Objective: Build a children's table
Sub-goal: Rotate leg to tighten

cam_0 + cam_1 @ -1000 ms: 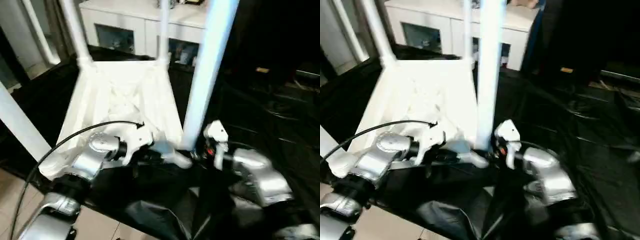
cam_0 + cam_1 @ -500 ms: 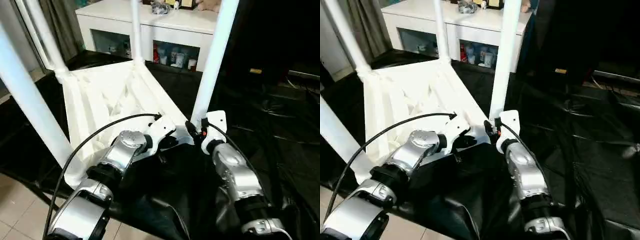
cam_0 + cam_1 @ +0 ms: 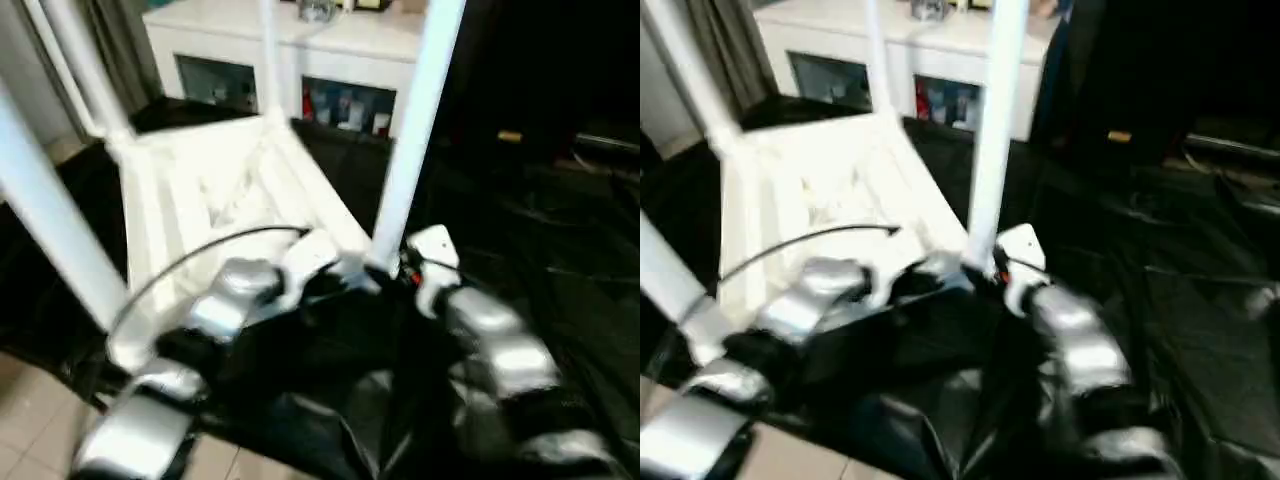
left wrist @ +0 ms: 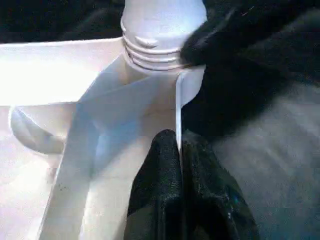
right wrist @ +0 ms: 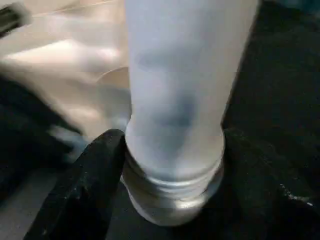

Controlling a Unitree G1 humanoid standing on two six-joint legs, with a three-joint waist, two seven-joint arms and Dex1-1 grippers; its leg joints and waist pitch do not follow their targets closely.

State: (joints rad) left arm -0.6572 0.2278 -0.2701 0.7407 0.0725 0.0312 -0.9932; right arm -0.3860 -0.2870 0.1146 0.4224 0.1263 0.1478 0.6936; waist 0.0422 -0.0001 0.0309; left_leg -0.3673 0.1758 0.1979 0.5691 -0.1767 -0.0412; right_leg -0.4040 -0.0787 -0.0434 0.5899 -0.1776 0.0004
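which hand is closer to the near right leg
Right. The right hand has its fingers on either side of that leg at its threaded base. The left hand is shut on the tabletop rim beside that corner.

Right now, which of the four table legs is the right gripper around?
The near-right leg, standing in the tabletop corner nearest the robot's right arm. The right gripper straddles its threaded base; the other three stand apart from it.

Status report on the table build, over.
Left gripper shut on white plastic tabletop's edge wall. Right gripper around nearest white cylindrical leg at its threaded base. Nothing in the way.
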